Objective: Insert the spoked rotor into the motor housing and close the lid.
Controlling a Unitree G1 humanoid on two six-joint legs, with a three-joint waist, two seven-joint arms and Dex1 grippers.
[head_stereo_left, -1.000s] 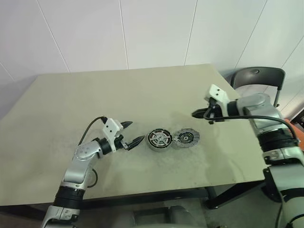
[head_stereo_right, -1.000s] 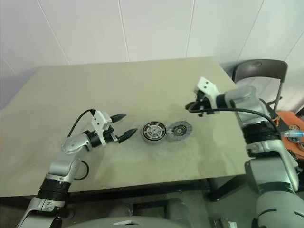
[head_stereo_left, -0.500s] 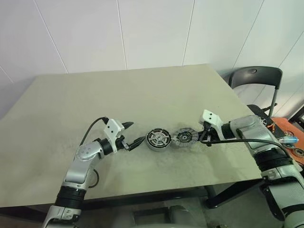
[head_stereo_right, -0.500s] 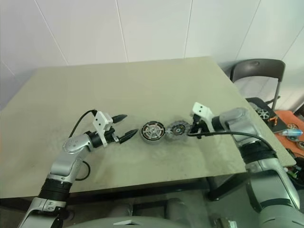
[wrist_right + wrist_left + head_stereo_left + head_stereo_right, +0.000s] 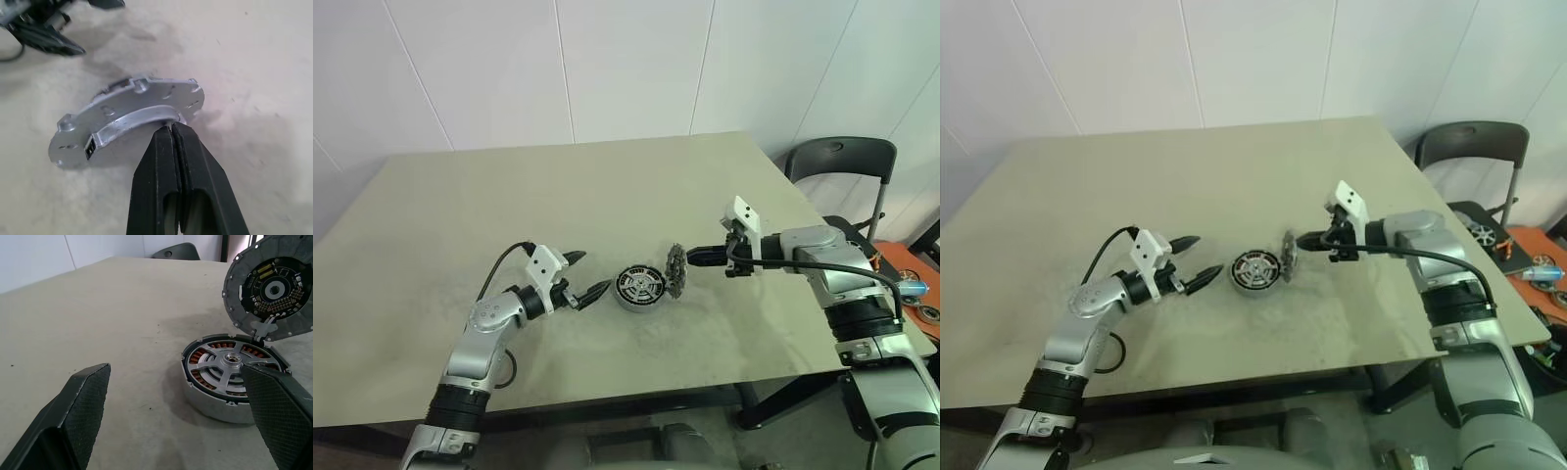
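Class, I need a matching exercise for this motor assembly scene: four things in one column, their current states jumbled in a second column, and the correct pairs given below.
Things
1. lid
2. spoked rotor
3. left gripper
4. right gripper

States
A. fingers spread wide, holding nothing
B. seated inside the motor housing
C. fingers shut, tips against the lid's back
D. tilted up on edge beside the housing

Pairs: 1-D, 2-B, 3-A, 4-C
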